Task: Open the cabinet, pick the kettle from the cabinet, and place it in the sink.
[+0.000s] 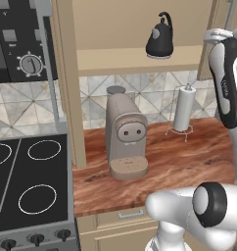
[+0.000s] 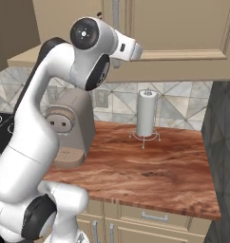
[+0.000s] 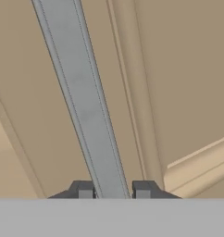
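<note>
The cabinet [image 1: 135, 19] has its left door swung open, and its tan shelf [image 1: 120, 61] is exposed. On that shelf stands the black kettle [image 1: 159, 39], upright, with its looped handle on top. My gripper [image 3: 114, 190] is up at the right door's silver bar handle [image 3: 81, 92]. The bar runs between the two fingertips [image 3: 85, 190], with a thin gap on each side, so the jaws are slightly open around it. That same handle [image 2: 116, 14] shows above my wrist in the right base view. The sink is out of view.
A taupe coffee machine [image 1: 124, 137] stands on the reddish wood counter [image 1: 189, 162], under the shelf. A paper towel roll [image 1: 184, 108] stands by the tiled wall. The black stovetop [image 1: 27, 181] lies to the left. My arm [image 1: 225, 83] rises at the right.
</note>
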